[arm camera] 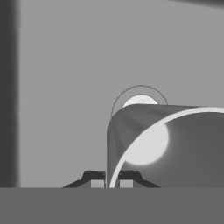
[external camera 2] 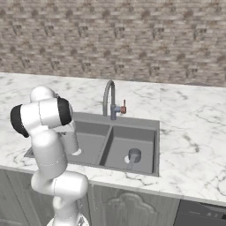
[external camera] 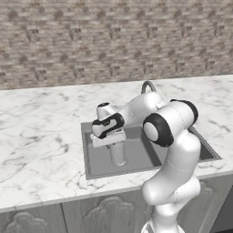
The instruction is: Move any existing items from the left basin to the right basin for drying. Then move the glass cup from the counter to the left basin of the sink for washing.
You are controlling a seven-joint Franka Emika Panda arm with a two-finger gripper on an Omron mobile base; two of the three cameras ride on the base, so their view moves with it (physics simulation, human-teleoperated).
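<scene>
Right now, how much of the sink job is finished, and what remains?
Done: the small dark item stands in the right basin. In hand: the gripper is shut on the rim of the glass cup, holding it upright in the left basin. Left: open the gripper and withdraw.

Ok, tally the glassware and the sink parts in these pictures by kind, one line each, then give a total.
Tall glass cup, gripped by the hand over the left basin: 1
Basins: 2
Faucet: 1
Total: 4
</scene>
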